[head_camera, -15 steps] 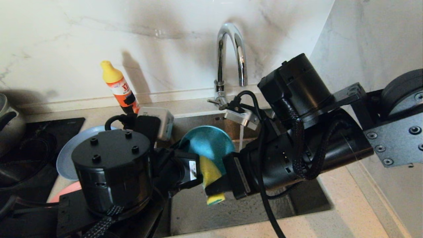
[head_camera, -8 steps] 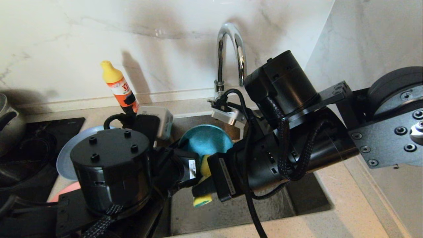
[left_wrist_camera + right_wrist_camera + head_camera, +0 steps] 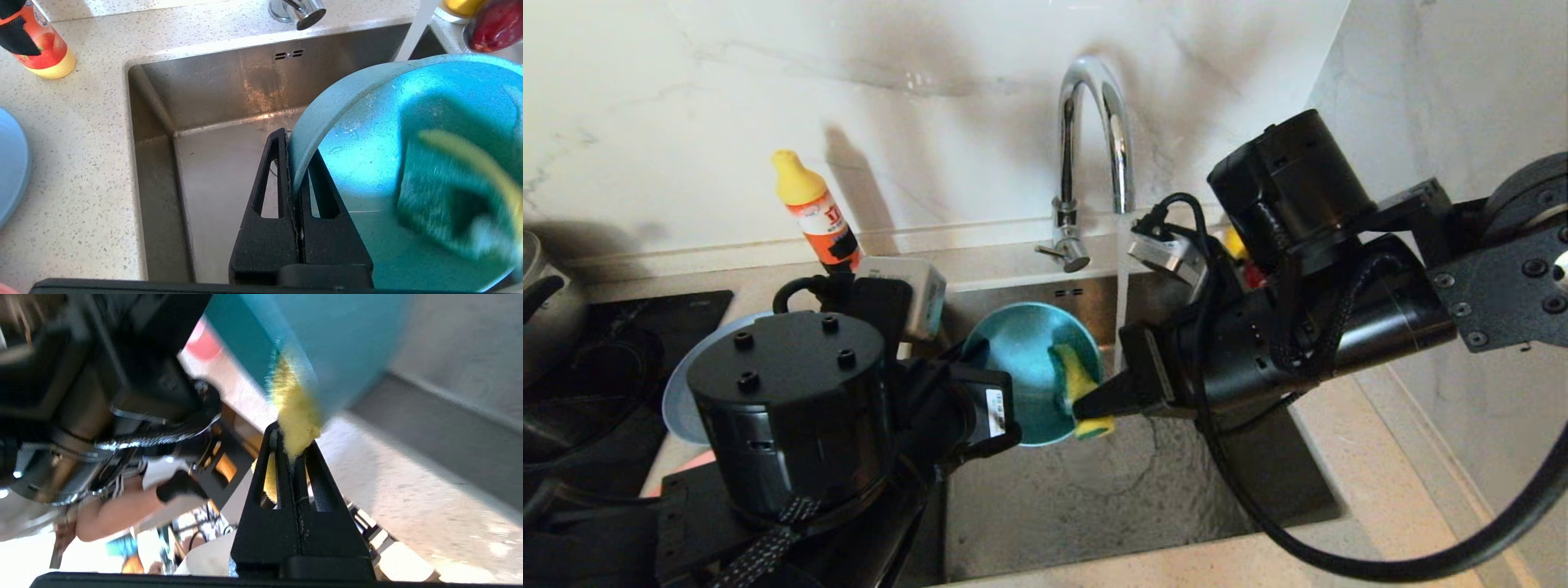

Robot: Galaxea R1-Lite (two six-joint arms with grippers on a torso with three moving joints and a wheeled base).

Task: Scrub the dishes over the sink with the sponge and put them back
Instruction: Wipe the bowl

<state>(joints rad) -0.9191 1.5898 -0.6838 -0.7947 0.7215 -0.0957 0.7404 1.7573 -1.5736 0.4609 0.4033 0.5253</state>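
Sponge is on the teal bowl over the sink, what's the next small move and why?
Probably sweep the sponge across the inside of the teal bowl: the right gripper pinches it against the inner wall, the left gripper clamps the rim, and the bowl hangs over the sink.

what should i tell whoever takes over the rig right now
Left gripper: shut on the teal bowl rim, holding it tilted over the sink.
Right gripper: shut on the sponge, pressed inside the bowl.
Tap is running beside the bowl.
Grey-blue plate lies on the counter to the left, a salmon-pink plate edge nearer.
Done: nothing visibly finished.
Left: finish scrubbing the bowl, put it back, then the other dishes.
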